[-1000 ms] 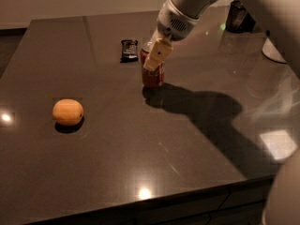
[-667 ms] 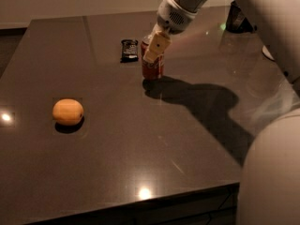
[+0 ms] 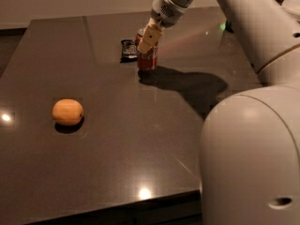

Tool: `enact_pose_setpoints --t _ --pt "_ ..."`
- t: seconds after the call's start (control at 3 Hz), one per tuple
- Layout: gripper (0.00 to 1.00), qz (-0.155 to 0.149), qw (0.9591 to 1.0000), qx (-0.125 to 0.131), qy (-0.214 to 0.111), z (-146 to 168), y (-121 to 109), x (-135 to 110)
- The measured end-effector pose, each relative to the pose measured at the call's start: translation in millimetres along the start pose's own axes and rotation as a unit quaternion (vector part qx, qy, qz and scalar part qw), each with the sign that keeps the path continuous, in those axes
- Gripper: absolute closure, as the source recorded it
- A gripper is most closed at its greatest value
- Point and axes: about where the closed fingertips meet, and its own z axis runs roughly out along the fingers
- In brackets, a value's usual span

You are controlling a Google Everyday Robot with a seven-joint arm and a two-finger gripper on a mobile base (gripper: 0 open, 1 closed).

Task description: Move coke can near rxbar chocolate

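Since one second earlier the can (image 3: pixel 150 62) had travelled left and away from the camera with the gripper (image 3: pixel 146 45). It stood just right of the snack bar (image 3: pixel 128 50), toward the far side of the table (image 3: pixel 140 144); whether the two touched could not be told. The gripper was clamped on the can's upper part. The orange (image 3: pixel 68 111) sat well apart, front left. Risks: letting go before the can sat flat could tip it, and any further leftward drift would shove the bar or ride onto it.
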Motion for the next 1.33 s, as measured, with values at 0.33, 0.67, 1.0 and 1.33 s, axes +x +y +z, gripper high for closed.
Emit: enact_pose_setpoints --t 0.33,0.67,1.0,1.33 --pt "0.86 0.015 0.9999 0.002 -0.001 10.3 -13.8 -4.0" --pt "0.63 0.024 0.9997 0.004 -0.001 17.4 -23.1 -6.7" --pt "0.39 0.025 0.9997 0.005 -0.004 21.1 -26.3 -8.9" --pt "0.08 0.024 0.9997 0.005 -0.006 26.6 -28.0 -11.0"
